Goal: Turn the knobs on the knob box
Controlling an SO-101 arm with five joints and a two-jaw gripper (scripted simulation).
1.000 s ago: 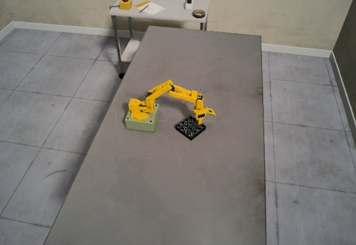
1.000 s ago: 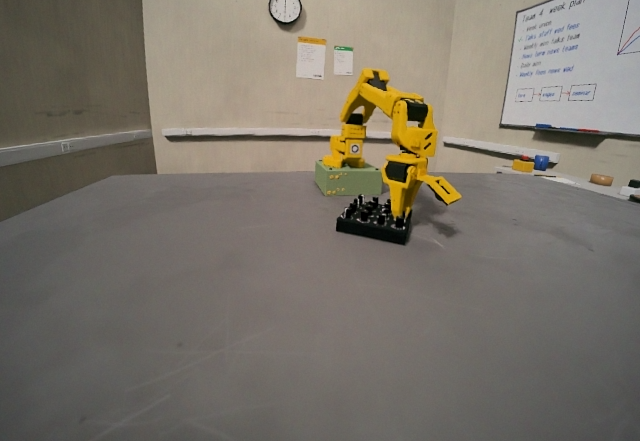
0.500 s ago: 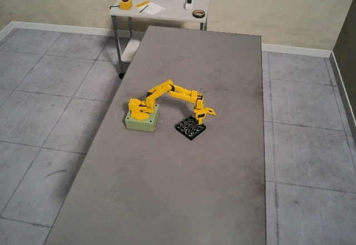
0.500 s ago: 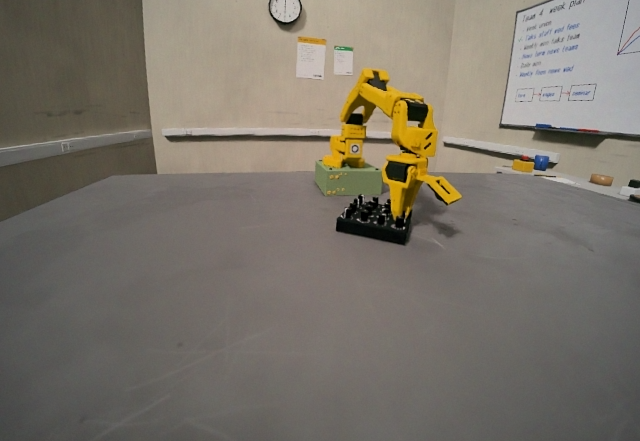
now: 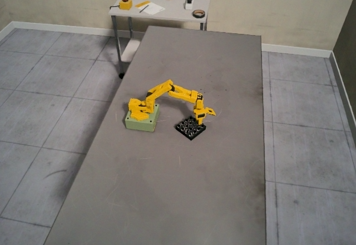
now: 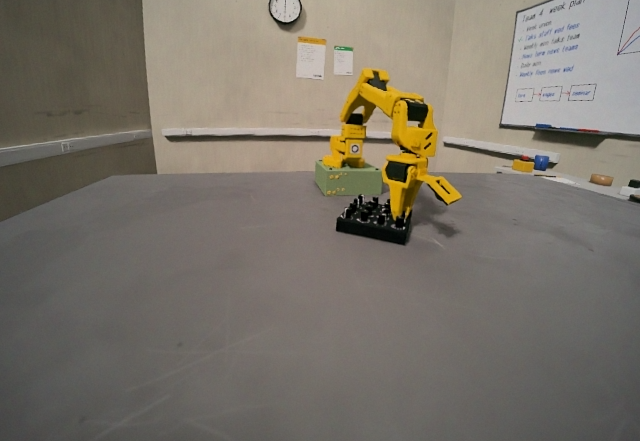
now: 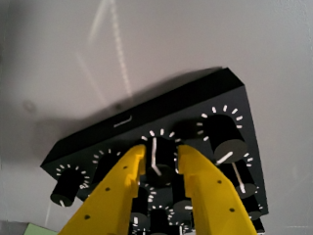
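The black knob box [image 5: 183, 134] [image 6: 369, 229] [image 7: 196, 98] sits on the table, turned at an angle. In the wrist view its socket side, with a pale-edged opening [image 7: 123, 120], faces the top, so row A is the uppermost row. My gripper [image 5: 200, 123] [image 6: 400, 216] [image 7: 161, 153] is down at that row, its fingertips slightly open on either side of knob A3 [image 7: 161, 180]. A3's white pointer line runs close to its middle mark, about 12 o'clock. Knob D3 cannot be made out; the fingers and nearer knobs cover much of the lower rows.
Knob A4 [image 7: 231, 149] stands close right of the fingers and knob A1 [image 7: 64, 191] at the far left; A2 is partly behind the left finger. My arm's green base block [image 5: 141, 125] [image 6: 348, 180] stands beside the box. A side table [image 5: 172, 14] stands behind.
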